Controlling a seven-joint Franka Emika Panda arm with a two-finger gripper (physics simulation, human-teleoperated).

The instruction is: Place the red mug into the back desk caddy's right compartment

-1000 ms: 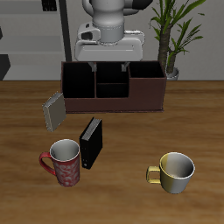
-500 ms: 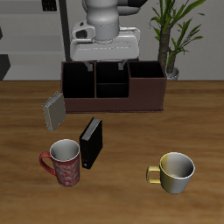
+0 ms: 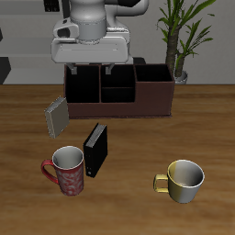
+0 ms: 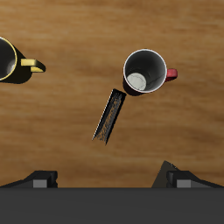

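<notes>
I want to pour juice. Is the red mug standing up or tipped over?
Standing up. The red mug rests on its base, its round opening facing upward.

No legible text, labels, brands, numbers or signs appear in either view. The red mug (image 3: 68, 171) carries only a pale speckled pattern, not lettering.

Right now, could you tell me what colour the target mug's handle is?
Red, like the red mug itself; the handle shows best in the exterior view.
</notes>
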